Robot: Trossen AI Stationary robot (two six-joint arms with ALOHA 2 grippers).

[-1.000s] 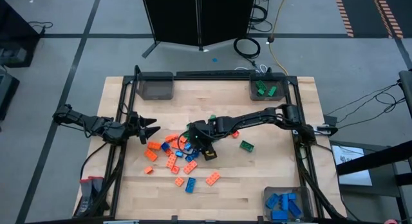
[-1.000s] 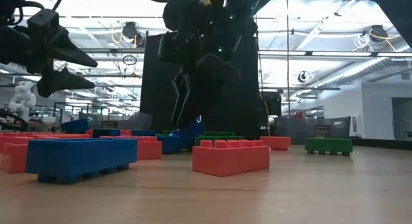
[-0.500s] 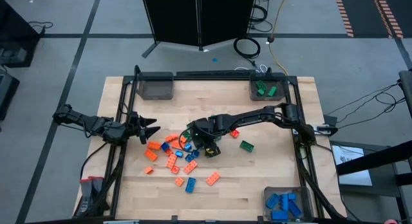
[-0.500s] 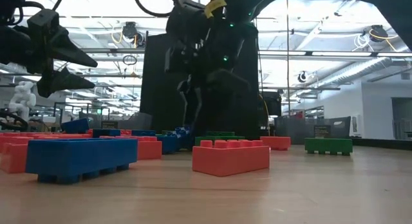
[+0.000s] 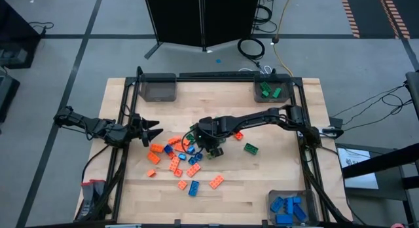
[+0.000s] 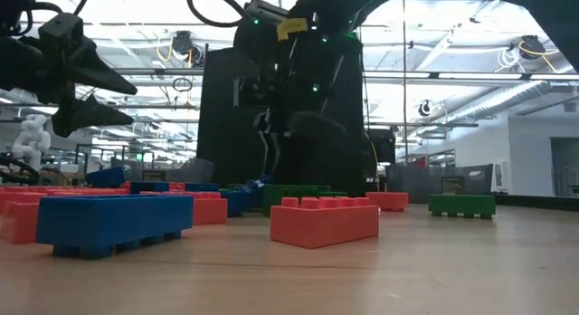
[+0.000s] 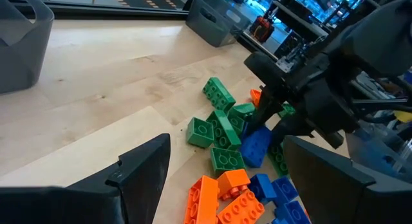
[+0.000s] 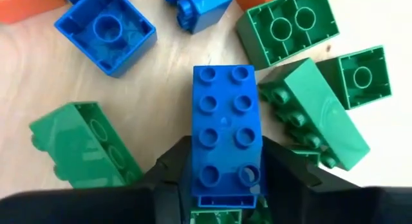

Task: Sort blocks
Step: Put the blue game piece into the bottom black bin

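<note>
Right tool [image 8: 222,185]: clamped across the long sides of a blue brick [image 8: 224,134].
Brick: probably light, rigid, slick.
Left tool [image 5: 152,132]: apart, idle.

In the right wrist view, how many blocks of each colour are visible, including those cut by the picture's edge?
Blue blocks: 4
Green blocks: 4, plus unclear green bits underneath
Orange blocks: 2, both cut by the edge
Total: 10
</note>
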